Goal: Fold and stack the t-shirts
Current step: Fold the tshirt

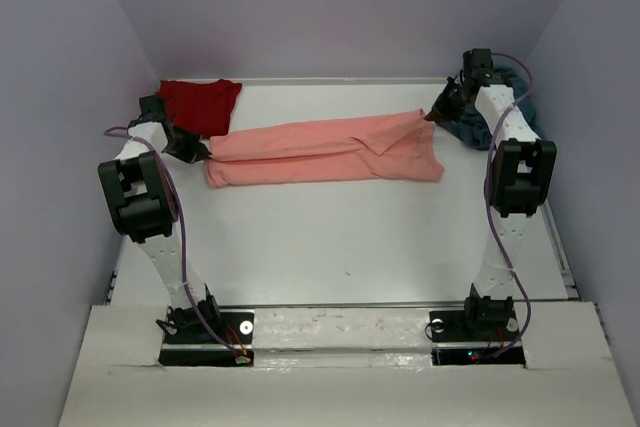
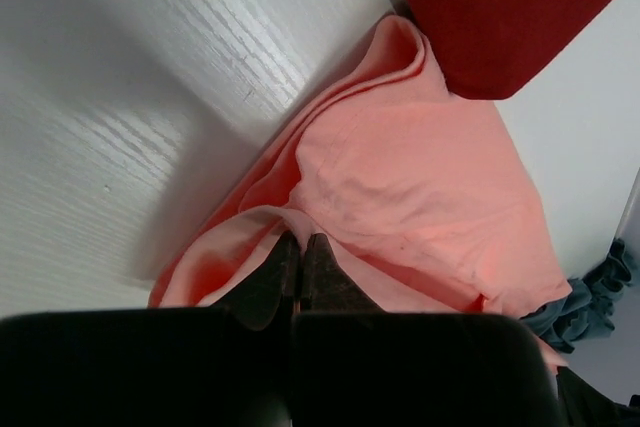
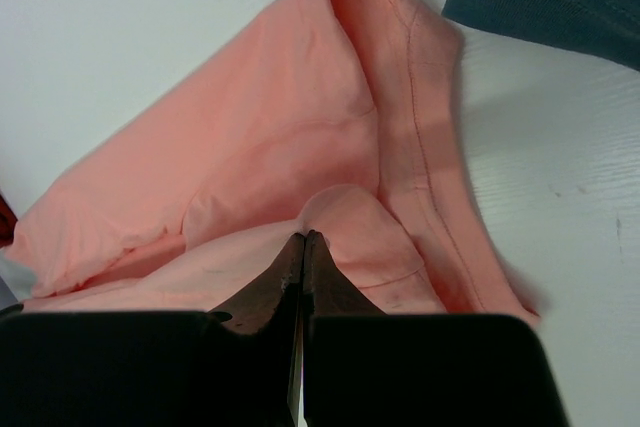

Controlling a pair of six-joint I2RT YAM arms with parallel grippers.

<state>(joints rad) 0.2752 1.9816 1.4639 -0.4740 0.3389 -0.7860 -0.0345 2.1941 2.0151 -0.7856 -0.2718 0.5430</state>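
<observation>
The pink shirt [image 1: 325, 152] lies as a long, part-folded band across the far half of the bench [image 1: 340, 247], stretched between my two arms. The left pincer [image 1: 200, 152] is clamped on its left end and the right pincer [image 1: 435, 114] on its right end, each with jaws pressed together over a pinch of cloth. The red shirt [image 1: 200, 102] sits in the far left corner, just beside the pink shirt. The teal shirt [image 1: 467, 133] is bunched at the far right corner. I judge the first fold is underway. Next, I must let go of both held ends, without dragging the neighbours.
</observation>
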